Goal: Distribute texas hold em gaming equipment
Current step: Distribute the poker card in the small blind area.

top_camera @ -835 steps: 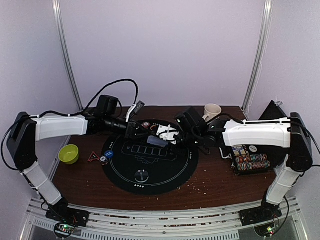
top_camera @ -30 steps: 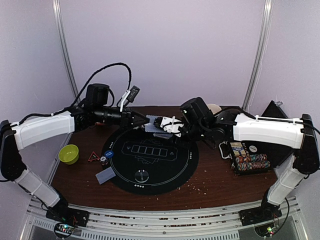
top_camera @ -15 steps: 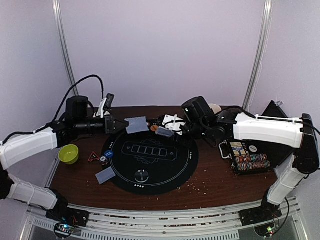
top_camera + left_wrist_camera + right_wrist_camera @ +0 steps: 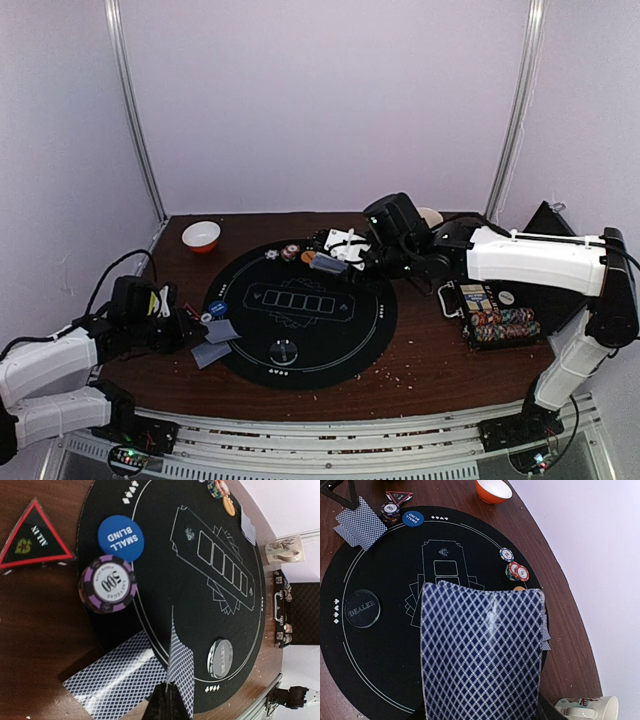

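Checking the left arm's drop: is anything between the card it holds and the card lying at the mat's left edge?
Nothing visible. The left gripper has its held card right next to the lying card; the purple chip and blue disc sit apart to one side.

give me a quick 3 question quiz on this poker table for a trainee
1. True or false: the right tool holds a stack of cards.
2. Which disc lies beside the purple chip? A blue, B orange, C clear.
3. What does the left tool pinch?
Key: 1 true. 2 A, the blue disc. 3 a single card, seen nearly edge-on.
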Available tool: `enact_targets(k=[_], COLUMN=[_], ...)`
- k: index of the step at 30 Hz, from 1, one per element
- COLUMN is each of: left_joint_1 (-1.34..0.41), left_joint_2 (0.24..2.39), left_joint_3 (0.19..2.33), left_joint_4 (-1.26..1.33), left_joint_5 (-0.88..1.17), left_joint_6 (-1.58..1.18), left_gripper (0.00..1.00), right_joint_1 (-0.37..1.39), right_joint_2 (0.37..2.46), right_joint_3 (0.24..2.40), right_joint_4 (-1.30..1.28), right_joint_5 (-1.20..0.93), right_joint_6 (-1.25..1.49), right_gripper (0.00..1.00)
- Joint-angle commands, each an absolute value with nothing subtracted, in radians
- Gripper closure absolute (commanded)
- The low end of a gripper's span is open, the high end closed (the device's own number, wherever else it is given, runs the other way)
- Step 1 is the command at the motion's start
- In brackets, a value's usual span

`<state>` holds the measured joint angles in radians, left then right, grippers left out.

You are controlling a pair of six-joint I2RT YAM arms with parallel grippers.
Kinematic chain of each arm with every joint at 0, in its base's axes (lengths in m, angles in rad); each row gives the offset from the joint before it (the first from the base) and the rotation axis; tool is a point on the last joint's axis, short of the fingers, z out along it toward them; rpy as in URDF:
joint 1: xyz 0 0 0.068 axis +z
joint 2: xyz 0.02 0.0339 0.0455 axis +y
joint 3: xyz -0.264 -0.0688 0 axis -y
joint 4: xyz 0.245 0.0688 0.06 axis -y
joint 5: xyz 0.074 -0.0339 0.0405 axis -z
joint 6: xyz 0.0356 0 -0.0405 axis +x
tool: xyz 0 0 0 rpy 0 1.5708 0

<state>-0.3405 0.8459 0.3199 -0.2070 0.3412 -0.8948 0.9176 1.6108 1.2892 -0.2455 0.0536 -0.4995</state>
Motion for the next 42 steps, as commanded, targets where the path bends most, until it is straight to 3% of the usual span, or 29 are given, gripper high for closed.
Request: enact_targets(k=[1,17,42], left_joint_1=[-0.322,-0.298,-0.287], left_joint_2=[0.815,0.710,0.819], left_joint_3=[0.283,0.255,0.273], left_joint_4=[-0.197,-0.346,-0.286], left_joint_5=[0.368,0.349,0.329], left_joint_6=[-0.906,-0.941,-0.842], left_gripper=[1.00,1.00,1.00], right_joint_1=[0.912,0.910,0.909], right_joint_2=[1.608,1.618,1.623], right_joint_3=[1.276,1.288,1.296], right_joint_4=[-0.225,-0.243,-0.256], right_joint_5=[0.045,0.042,0.037], right_joint_6=[-0.503,-0.512,-0.514], right_gripper=[0.53,0.53,0.53])
